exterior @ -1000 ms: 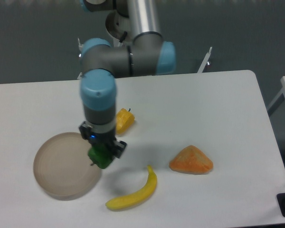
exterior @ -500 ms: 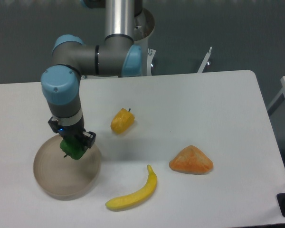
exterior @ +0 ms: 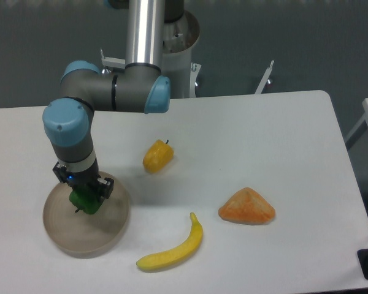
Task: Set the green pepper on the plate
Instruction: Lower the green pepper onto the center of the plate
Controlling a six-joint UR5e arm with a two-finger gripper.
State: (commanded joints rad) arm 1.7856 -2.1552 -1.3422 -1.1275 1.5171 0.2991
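Shifted leftward since the prior frame, hand [exterior: 84,195] pinches small glossy dark-green bell pepper [exterior: 85,201] over round beige-grey plate [exterior: 113,225] directly beneath.

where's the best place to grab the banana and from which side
Grip the banana at its thick middle, coming straight down from above, with the fingers closing across its narrow width. It lies flat on the table, curved, its slim stem tip pointing up toward the back, so the ends taper and would slip. There is open space on both sides of the middle.
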